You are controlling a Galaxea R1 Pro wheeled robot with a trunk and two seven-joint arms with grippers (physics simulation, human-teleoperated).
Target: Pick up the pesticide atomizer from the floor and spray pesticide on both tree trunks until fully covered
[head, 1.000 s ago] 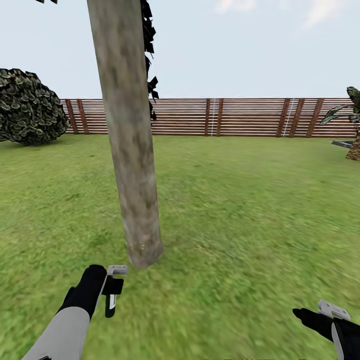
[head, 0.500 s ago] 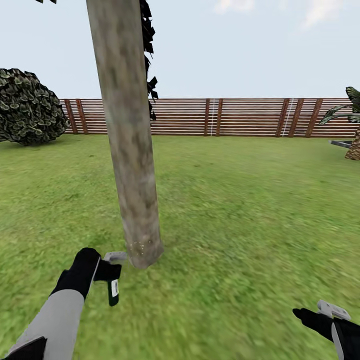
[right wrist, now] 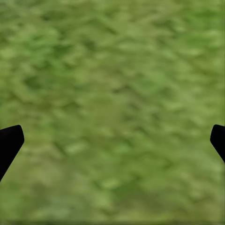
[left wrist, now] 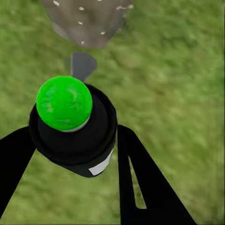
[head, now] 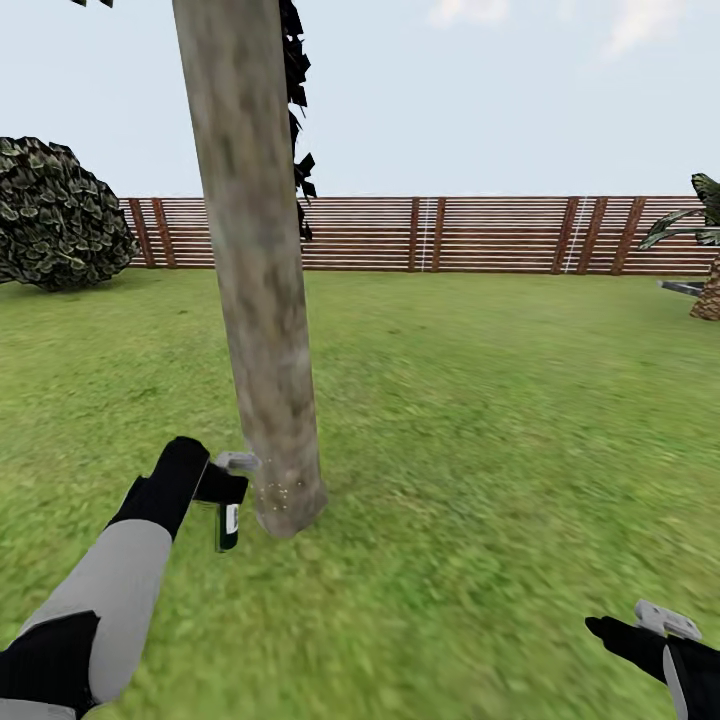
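While one thick tree trunk stands on the grass, the left gripper sits right beside its bottom. Its two black fingers squeeze one small black pesticide atomizer, which hangs down from the gripper, just above the grass. From the left wrist camera, the atomizer has one round green top and one pale strip on its side. A few white specks of pesticide dot the bark low on the trunk.

The right gripper is low on the right, well apart from the trunk. From the right wrist camera, its two black fingertips are spread wide with nothing but grass between them.

Far back, one brown slat fence runs across. One round bush sits at the left. One small palm peeks in at the right edge. Some dark leaves show behind the trunk.
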